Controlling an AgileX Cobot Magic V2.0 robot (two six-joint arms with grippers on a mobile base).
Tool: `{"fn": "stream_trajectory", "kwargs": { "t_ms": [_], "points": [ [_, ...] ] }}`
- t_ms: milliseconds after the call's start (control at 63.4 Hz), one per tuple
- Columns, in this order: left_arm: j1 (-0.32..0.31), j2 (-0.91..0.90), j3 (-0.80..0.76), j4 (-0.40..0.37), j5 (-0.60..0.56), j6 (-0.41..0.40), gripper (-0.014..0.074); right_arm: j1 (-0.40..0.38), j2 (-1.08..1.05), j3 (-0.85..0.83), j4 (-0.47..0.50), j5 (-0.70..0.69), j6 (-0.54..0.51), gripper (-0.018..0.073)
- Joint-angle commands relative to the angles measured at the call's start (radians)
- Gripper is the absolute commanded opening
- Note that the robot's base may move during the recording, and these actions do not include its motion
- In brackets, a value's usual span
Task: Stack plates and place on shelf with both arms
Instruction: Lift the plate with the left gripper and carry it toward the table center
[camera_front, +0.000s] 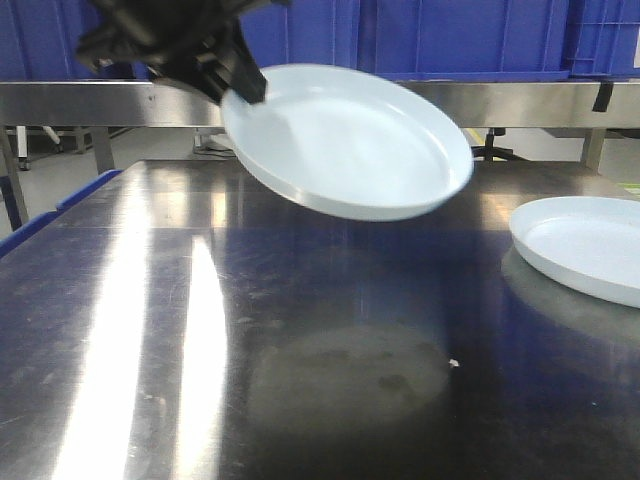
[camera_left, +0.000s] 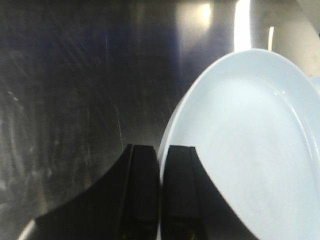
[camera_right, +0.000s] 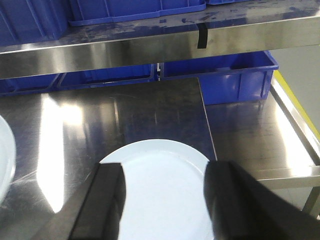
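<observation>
My left gripper (camera_front: 243, 88) is shut on the rim of a white plate (camera_front: 345, 140) and holds it tilted in the air above the steel table. In the left wrist view the rim of that plate (camera_left: 250, 150) runs between the two closed fingers of my left gripper (camera_left: 161, 165). A second white plate (camera_front: 590, 245) lies flat at the table's right side. My right gripper (camera_right: 164, 197) hangs open above this plate (camera_right: 160, 190), apart from it. The steel shelf (camera_front: 120, 102) runs along the back with blue crates (camera_front: 460, 35) on it.
The dark reflective tabletop (camera_front: 200, 330) spreads across the front view. More blue crates (camera_right: 235, 80) sit under the shelf rail (camera_right: 150, 45) in the right wrist view. A lower steel side surface (camera_right: 255, 135) adjoins the table's right edge.
</observation>
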Motion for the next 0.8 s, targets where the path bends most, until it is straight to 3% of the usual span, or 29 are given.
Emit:
{"fn": "stream_trajectory", "kwargs": {
  "t_ms": [0,442,789],
  "points": [
    [-0.011,0.003,-0.056,-0.018,-0.074,-0.005,0.0098,-0.006,0.003,-0.038,-0.012,-0.084,-0.01,0.0469],
    [-0.011,0.134,-0.078,-0.016,-0.054,-0.005,0.011,-0.006,0.003,-0.038,-0.012,-0.082,-0.01,0.0469],
    [-0.011,0.117,-0.08,0.0,-0.052,-0.005,0.0412,-0.006,0.003,-0.038,-0.012,-0.082,-0.01,0.0469]
  ]
}}
